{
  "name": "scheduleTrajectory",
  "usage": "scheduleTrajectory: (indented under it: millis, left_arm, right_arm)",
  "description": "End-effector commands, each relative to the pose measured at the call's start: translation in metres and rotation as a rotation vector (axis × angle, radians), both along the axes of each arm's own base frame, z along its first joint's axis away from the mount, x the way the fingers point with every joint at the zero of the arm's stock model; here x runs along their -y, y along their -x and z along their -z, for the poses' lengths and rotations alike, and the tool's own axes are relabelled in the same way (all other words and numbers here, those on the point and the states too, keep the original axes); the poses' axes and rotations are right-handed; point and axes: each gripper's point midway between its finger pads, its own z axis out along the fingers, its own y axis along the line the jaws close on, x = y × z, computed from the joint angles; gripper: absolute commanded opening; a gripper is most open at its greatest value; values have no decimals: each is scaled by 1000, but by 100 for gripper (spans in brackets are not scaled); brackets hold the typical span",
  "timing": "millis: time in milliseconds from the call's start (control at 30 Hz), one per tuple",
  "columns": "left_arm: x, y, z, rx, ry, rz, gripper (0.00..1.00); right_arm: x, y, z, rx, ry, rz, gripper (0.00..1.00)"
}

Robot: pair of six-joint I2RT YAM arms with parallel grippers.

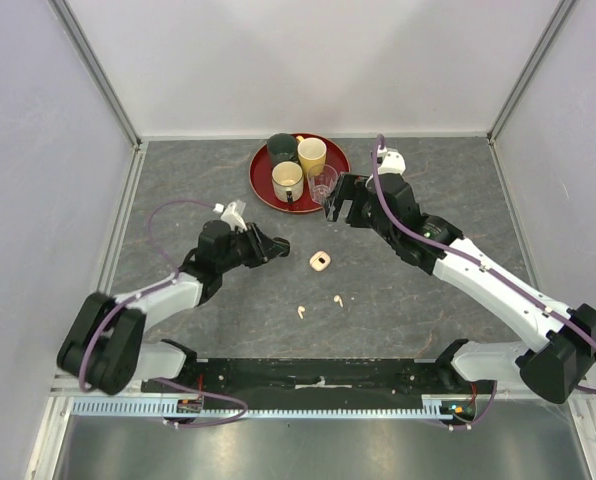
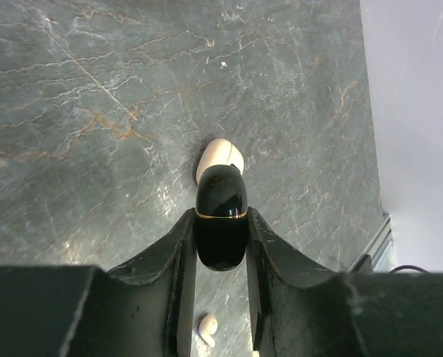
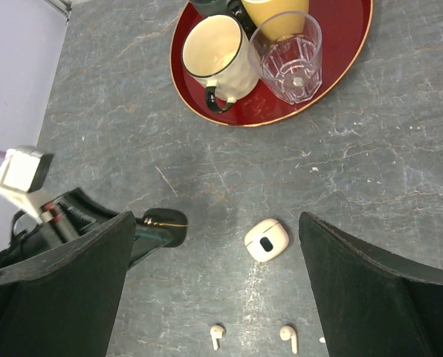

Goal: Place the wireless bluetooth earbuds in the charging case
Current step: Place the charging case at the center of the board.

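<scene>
My left gripper (image 1: pixel 276 247) is shut on a glossy black charging case (image 2: pixel 221 216) with a gold seam, held closed just above the table. A cream-white charging case (image 1: pixel 320 262) lies closed on the table just beyond it (image 2: pixel 220 158). Two cream-white earbuds (image 1: pixel 301 311) (image 1: pixel 337 299) lie loose nearer the front; one shows under my left fingers (image 2: pixel 207 327). My right gripper (image 1: pixel 336 205) is open and empty, raised above the table by the tray; below it I see the white case (image 3: pixel 267 239), both white earbuds (image 3: pixel 217 335) (image 3: pixel 288 338) and the black case (image 3: pixel 166 225). The black earbuds are out of view.
A red round tray (image 1: pixel 263 185) stands at the back centre with a dark cup (image 1: pixel 281 147), a yellow cup (image 1: pixel 312 155), a cream mug (image 1: pixel 287 180) and a clear glass (image 1: pixel 322 184). White walls enclose the grey stone table.
</scene>
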Motion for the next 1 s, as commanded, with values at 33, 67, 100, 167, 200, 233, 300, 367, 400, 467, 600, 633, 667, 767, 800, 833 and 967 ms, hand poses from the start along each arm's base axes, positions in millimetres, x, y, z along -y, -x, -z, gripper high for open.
scheduleTrajectory:
  millis: [33, 67, 100, 167, 200, 233, 300, 367, 400, 467, 600, 633, 667, 767, 800, 833, 967]
  left_arm:
    - [37, -30, -31, 9, 185, 70, 2]
    - [39, -33, -18, -27, 191, 63, 2]
    - [41, -36, -16, -34, 210, 57, 2]
    - [44, -43, -4, -71, 247, 31, 2]
    - [45, -45, -1, -84, 256, 24, 2]
    - [46, -48, 2, -104, 273, 14, 3]
    - [49, -52, 15, -134, 296, -1, 3]
    - [48, -55, 20, -146, 316, -27, 4]
    - [48, -56, 28, -164, 314, -41, 5]
    - [46, -59, 34, -172, 308, -61, 7]
    - [38, -63, 57, -240, 293, -144, 10]
    - [37, -63, 61, -251, 286, -158, 12]
    - [35, -63, 65, -266, 280, -173, 12]
    - [29, -61, 75, -300, 237, -208, 18]
    - [25, -61, 81, -309, 211, -230, 20]
    - [24, -61, 80, -304, 205, -233, 22]
    - [25, -61, 81, -298, 160, -201, 41]
  right_arm:
    - [6, -2, 1, 6, 20, -14, 98]
    - [8, -4, 0, 7, 19, -11, 98]
    - [10, -4, 0, 6, 21, -9, 98]
    - [11, -4, 0, 3, 19, -9, 98]
    - [11, -4, 0, 3, 17, -12, 98]
    - [12, -4, 0, 2, 15, -13, 98]
    - [12, -3, 0, -2, 13, -17, 98]
    - [12, -2, 0, -7, 10, -23, 98]
    - [12, -2, 1, -9, 10, -24, 98]
    - [13, -1, 0, -9, 8, -27, 98]
    - [12, 1, 4, -21, 7, -39, 98]
    - [13, 1, 4, -20, 7, -38, 98]
    - [12, 1, 4, -20, 6, -40, 98]
    - [13, 1, 2, -15, 7, -41, 98]
    - [13, 1, 3, -16, 11, -40, 98]
    - [14, 0, 2, -14, 9, -37, 98]
    - [12, 1, 5, -21, 9, -50, 98]
